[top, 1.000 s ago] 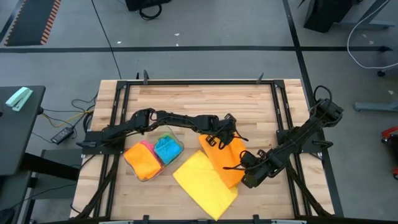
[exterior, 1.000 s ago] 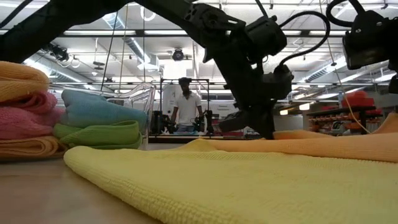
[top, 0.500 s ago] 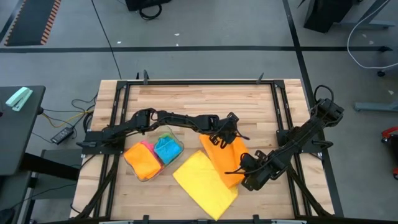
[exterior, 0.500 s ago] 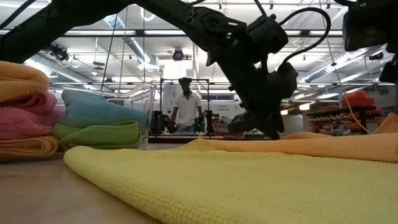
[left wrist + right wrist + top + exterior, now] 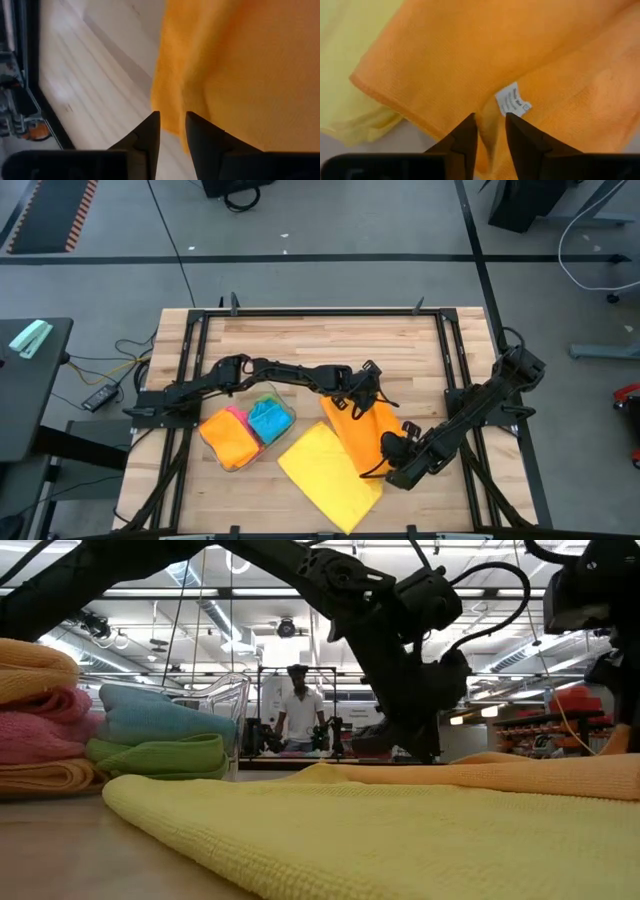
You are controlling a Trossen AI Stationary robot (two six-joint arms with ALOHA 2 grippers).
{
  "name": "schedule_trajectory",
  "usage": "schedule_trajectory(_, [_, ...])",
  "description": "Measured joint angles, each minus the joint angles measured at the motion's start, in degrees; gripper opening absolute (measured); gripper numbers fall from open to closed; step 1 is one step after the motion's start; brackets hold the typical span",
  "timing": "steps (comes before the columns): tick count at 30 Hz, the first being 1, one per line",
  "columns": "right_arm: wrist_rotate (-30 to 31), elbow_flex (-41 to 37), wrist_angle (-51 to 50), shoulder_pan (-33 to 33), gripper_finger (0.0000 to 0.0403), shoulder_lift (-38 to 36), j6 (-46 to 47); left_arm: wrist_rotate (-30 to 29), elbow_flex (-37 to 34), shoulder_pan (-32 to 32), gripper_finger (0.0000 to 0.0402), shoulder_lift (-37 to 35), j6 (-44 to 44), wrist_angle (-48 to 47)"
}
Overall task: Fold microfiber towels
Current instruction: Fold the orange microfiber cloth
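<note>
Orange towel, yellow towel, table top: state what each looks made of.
Orange towel: soft matte knit cloth, fuzzy nap, sewn white label; likely microfiber.
Yellow towel: same kind of cloth, fine ribbed weave showing.
Table top: pale wood planks with visible grain, smooth finish.

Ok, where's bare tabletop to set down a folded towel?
Bare wood spans the table's far half, beyond both arms, and the near left corner. The near middle is crowded: clear tray, yellow towel, orange towel, left gripper, right gripper.

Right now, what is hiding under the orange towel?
The orange towel lies partly on the yellow towel, covering that one's right edge, and partly on the wooden table. A white tag shows on it. Anything else underneath is covered.
</note>
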Motion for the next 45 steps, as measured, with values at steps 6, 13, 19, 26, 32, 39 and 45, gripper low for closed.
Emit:
schedule_trajectory(6, [1.0, 0.0, -0.8, 0.1, 0.0029, -0.8, -0.1, 0.2, 0.1, 0.4, 0.0099, -1.0, 4.0, -4.3])
schedule_trajectory(13, [0.9, 0.0, -1.0, 0.3, 0.0007, -1.3, 0.3, 2.3, 0.1, 1.5, 0.0113, -1.0, 5.5, -8.3])
schedule_trajectory(19, [1.1, 0.0, -0.7, 0.3, 0.0008, -1.3, 0.9, 3.0, 0.0, 2.1, 0.0105, -1.0, 8.7, -8.5])
schedule_trajectory(26, [1.5, 0.0, -0.2, 0.3, 0.0008, -1.3, 1.0, 3.3, 0.0, 2.3, 0.0099, -1.0, 9.3, -6.5])
schedule_trajectory(32, [1.6, 0.0, 0.1, 0.3, 0.0008, -1.3, 1.2, 4.6, 0.0, 2.5, 0.0091, -1.0, 9.8, -6.5])
schedule_trajectory(39, [1.6, 0.0, 0.5, 0.3, 0.0008, -1.3, 1.2, 5.2, 0.0, 2.7, 0.0070, -0.2, 9.9, -5.7])
schedule_trajectory(45, [2.0, 0.0, 0.9, 0.3, 0.0008, -1.3, 1.2, 2.6, 0.0, 2.0, 0.0040, 1.1, 10.0, -4.3])
